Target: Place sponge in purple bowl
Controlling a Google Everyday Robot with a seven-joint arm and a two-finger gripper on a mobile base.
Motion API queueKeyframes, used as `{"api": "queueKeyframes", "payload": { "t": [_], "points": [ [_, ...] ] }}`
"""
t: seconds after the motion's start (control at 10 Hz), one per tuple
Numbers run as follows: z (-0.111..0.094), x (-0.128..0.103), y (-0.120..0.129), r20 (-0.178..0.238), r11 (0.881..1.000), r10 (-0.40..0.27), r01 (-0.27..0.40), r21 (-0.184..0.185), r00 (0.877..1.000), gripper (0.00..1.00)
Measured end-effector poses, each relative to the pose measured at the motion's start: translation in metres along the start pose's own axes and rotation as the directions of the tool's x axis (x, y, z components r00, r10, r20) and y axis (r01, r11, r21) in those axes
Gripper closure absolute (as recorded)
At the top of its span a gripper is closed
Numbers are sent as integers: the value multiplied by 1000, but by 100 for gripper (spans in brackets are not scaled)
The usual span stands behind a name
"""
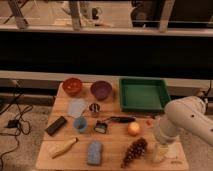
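So, just the one camera view here. The sponge (93, 152) lies flat near the front edge of the tabletop (112, 156), a bit left of the middle, with a bunch of grapes (134, 151) to its right. The purple bowl (101, 90) sits at the back edge, between a red bowl (72, 86) and a green tray (142, 95), well apart from the sponge. The gripper (160, 152) hangs low over the front right corner, fingers apart and nothing in them, nowhere near the sponge.
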State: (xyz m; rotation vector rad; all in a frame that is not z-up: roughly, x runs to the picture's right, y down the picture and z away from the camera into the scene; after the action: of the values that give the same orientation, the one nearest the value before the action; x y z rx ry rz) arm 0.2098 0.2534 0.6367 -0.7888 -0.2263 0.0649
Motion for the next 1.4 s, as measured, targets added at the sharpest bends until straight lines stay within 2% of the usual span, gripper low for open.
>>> {"api": "queueKeyframes", "payload": {
  "t": [0.1,0.2,0.6,0.8,1.0,1.1,1.3,1.4],
  "points": [
    [5,-7,10,47,999,-12,14,-32,999,20],
    [6,-9,11,59,999,-16,18,-39,998,20],
    [7,-9,11,61,999,-16,18,-43,998,20],
    [24,-15,26,91,995,-24,32,-90,996,20],
    [50,-36,42,121,990,-48,63,-124,991,20],
    [65,-54,50,143,985,-75,96,-144,987,20],
    [81,-82,62,185,974,-117,149,-170,976,20],
    [87,-101,68,212,966,-149,188,-178,966,20]
  ]
}}
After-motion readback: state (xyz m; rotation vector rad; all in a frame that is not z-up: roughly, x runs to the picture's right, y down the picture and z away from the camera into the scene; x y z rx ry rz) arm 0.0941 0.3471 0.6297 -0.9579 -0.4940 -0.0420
